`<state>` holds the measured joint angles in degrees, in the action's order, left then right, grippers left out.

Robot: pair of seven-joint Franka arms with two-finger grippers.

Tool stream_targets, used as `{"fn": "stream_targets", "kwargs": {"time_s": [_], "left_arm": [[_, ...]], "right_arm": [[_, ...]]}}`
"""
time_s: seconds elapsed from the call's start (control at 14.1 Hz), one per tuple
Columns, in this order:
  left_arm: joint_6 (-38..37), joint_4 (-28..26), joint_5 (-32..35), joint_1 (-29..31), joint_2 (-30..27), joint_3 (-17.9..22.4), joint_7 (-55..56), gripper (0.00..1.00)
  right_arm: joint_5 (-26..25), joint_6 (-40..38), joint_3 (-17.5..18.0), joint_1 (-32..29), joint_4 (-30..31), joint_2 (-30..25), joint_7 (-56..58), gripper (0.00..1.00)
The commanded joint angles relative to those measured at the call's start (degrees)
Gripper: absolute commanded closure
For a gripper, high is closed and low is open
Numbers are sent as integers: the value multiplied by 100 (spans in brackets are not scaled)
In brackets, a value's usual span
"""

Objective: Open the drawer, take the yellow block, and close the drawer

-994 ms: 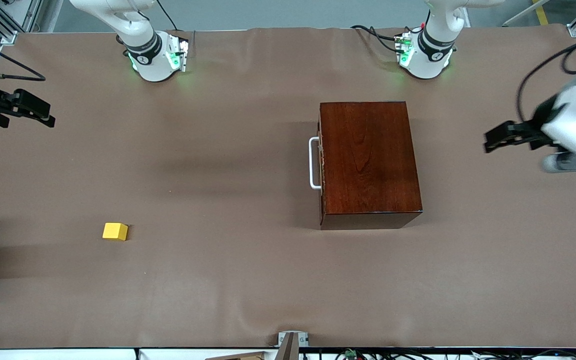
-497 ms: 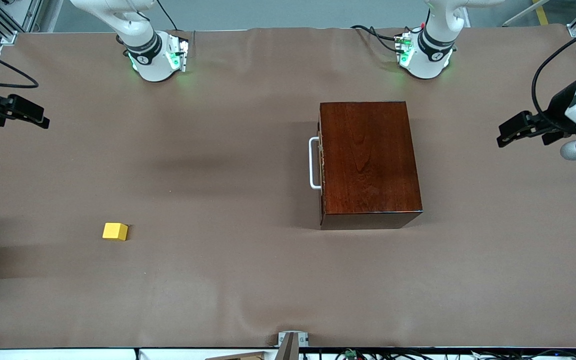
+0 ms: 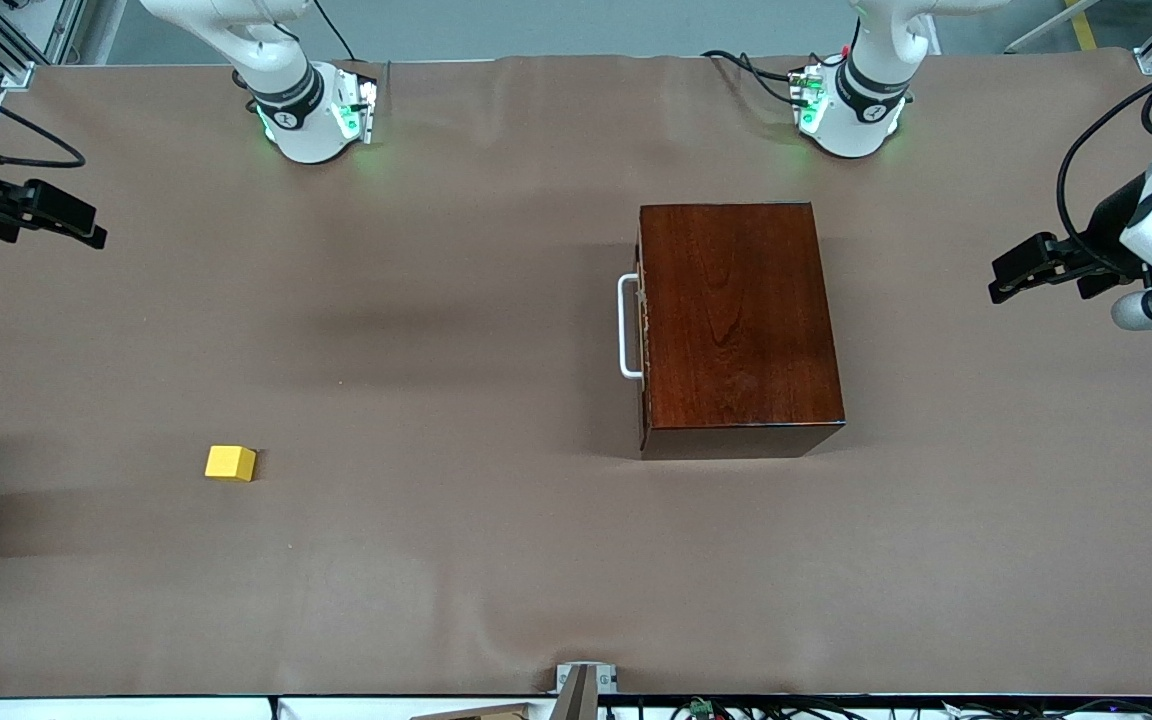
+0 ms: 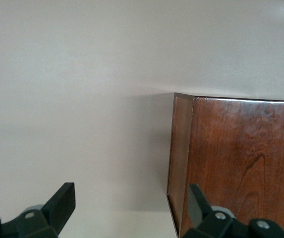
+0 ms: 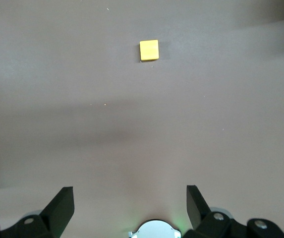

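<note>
The dark mahogany box [image 3: 739, 325] stands on the table with its drawer shut; the white bar handle [image 3: 626, 327] faces the right arm's end. The box also shows in the left wrist view [image 4: 241, 163]. The yellow block [image 3: 230, 462] lies on the bare table, nearer the front camera and toward the right arm's end; it also shows in the right wrist view [image 5: 149, 50]. My left gripper [image 3: 1011, 275] is open and empty, in the air at the left arm's end of the table. My right gripper [image 3: 86, 228] is open and empty, in the air at the right arm's end.
The brown table cloth [image 3: 436, 350] covers the whole table. The two arm bases [image 3: 311, 115] [image 3: 851, 110] stand along the edge farthest from the front camera. A small bracket [image 3: 584, 678] sits at the table's near edge.
My left gripper has drawn back toward the left arm's end, then eased slightly inward. My right gripper has shifted a little at its end. The box and the block have not moved.
</note>
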<state>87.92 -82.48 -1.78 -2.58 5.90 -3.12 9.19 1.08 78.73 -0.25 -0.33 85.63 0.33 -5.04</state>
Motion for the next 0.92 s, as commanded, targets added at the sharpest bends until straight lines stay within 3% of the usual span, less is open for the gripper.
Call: {"fn": "stream_targets", "kwargs": {"time_s": [0.0,0.35,0.85], "left_arm": [[128,-172,11,83,-142,-13,-111,0],[138,-190,283,74,-142,-57,-846,0],[129,-181,301,74,-125,-66,-919,0]], "right_arm": [[59,-59,16,-55,182,-156,-41,0],[59,-24,7,-143,182,-130,-14,0],[59,2,7,-134,182,-103,-14,0]]}}
